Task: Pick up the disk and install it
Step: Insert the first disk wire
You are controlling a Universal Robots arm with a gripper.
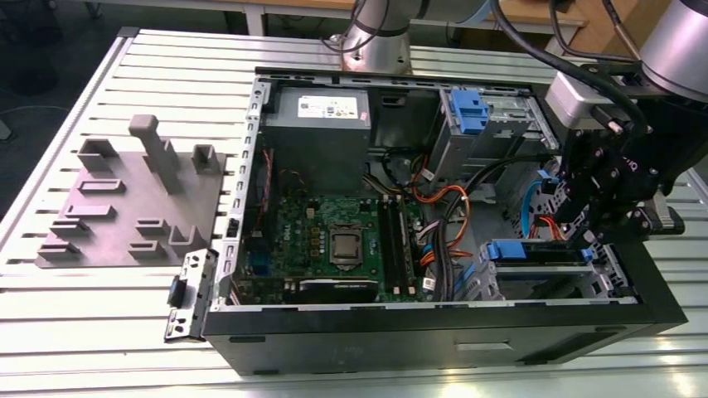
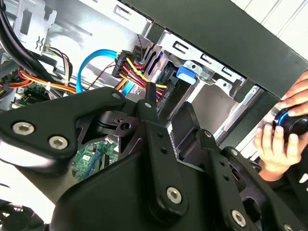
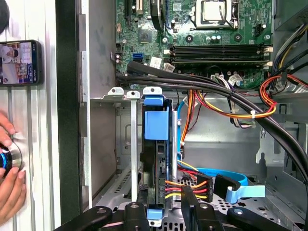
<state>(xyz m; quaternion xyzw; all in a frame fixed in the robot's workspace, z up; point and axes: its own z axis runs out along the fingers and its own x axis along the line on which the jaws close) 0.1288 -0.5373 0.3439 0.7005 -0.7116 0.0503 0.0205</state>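
- The big black open computer case (image 1: 443, 332) lay on its side on a silver slatted metal table (image 1: 99, 332), with the green circuit board (image 1: 332, 240) showing inside.
- The black robot gripper (image 1: 598, 224) hung over the silver metal drive cage (image 1: 542, 278) at the corner of the case on the exterior view's right.
- The disk (image 3: 156, 159) — a flat drive with blue plastic rails — stood on edge in a slot of that cage, with its blue tab (image 3: 157, 124) at the end nearer the circuit board.
- The gripper sat right at the disk's other end, its fingers part open, but I cannot tell if they were holding the disk.
- A bunch of red, yellow and black wires (image 3: 185, 187) plugged in just beside the disk.
- A grey moulded plate with upright pegs (image 1: 128, 203) lay on the table beside the case, on the exterior view's left.
- A person's hand (image 3: 10, 180) rested on a round silver knob with a blue ring (image 3: 7, 159) — outside the case wall.
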